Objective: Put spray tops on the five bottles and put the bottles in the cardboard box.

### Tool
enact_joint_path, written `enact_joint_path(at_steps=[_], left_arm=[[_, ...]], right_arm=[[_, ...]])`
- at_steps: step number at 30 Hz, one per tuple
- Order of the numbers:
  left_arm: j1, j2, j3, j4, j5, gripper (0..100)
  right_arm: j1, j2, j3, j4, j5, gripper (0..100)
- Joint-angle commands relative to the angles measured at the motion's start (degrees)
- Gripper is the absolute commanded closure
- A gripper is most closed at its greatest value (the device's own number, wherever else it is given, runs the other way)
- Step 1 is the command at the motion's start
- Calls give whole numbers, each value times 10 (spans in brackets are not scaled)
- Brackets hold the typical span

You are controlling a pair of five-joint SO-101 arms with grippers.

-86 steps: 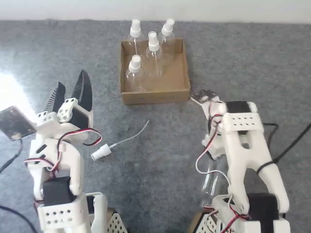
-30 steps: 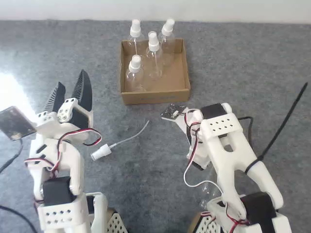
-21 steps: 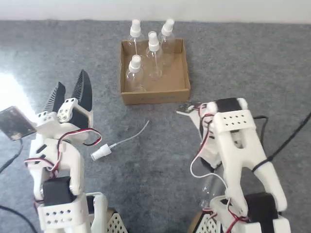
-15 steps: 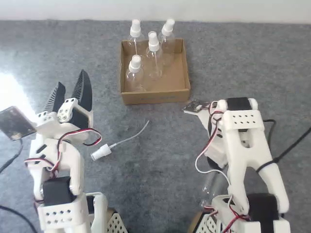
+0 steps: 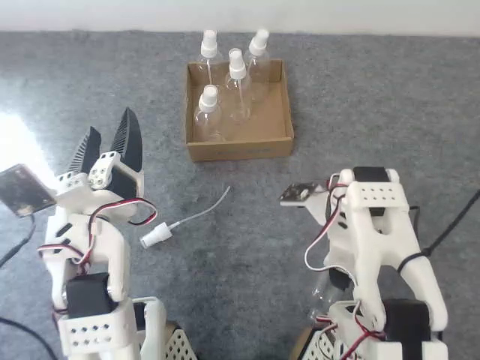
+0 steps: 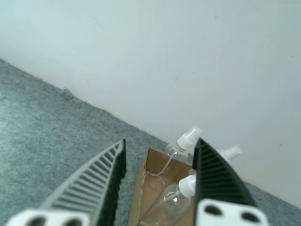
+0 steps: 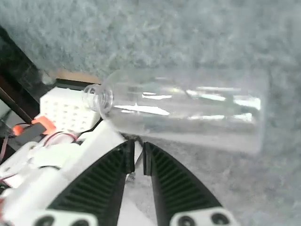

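**Right hand hanging over the last bare bottle, its spray top lying apart**

The right hand (image 7: 136,147) is pointing down at the tabletop with its two black ribbed fingers drawn to a narrow slit and nothing between them. Just beside the fingertips, the uncapped clear plastic bottle (image 7: 188,108) is lying on its side on the grey felt-covered tabletop (image 5: 390,97), its open neck turned toward the white base of the arm. A hand this narrow is gripping nothing; it seems to be sitting alongside the bottle rather than around it, so it would need to widen before any grasp of the body.

The left hand (image 6: 160,142) is being held wide and raised off the tabletop, its fingers aimed toward the brown cardboard box (image 5: 238,145), probably parked out of the way until it is needed.

Between the two arms, the white spray top (image 5: 156,238) is lying flat with its thin dip tube trailing toward the box, well apart from the bottle it belongs to.

In the box, four capped bottles (image 5: 208,112) are standing upright, so four of the five appear done. Judging from this, the remaining bottle is waiting to be stood up or held steady for its top.
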Motion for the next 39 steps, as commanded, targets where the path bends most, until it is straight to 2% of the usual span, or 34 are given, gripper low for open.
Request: enact_joint_path(at_steps=[1,9,15,21,25,29,34,39], left_arm=[[-3,-6,-11,-18,2,782],[-4,-6,-11,-18,2,782],[-4,-6,-11,-18,2,782],[-4,-6,-11,-18,2,782],[-4,-6,-11,-18,2,782],[-4,-6,-11,-18,2,782],[-4,-6,-11,-18,2,782],[-4,-6,-11,-18,2,782]], right_arm=[[-7,-26,47,-60,27,981],[-102,-25,93,-119,25,980],[-133,-31,92,-169,18,979],[-178,-31,92,-224,-103,979],[-204,-32,91,-236,-141,980],[-196,-32,62,-209,-141,981],[-172,-32,-37,-96,-139,982],[-172,-32,-103,-28,-139,982]])
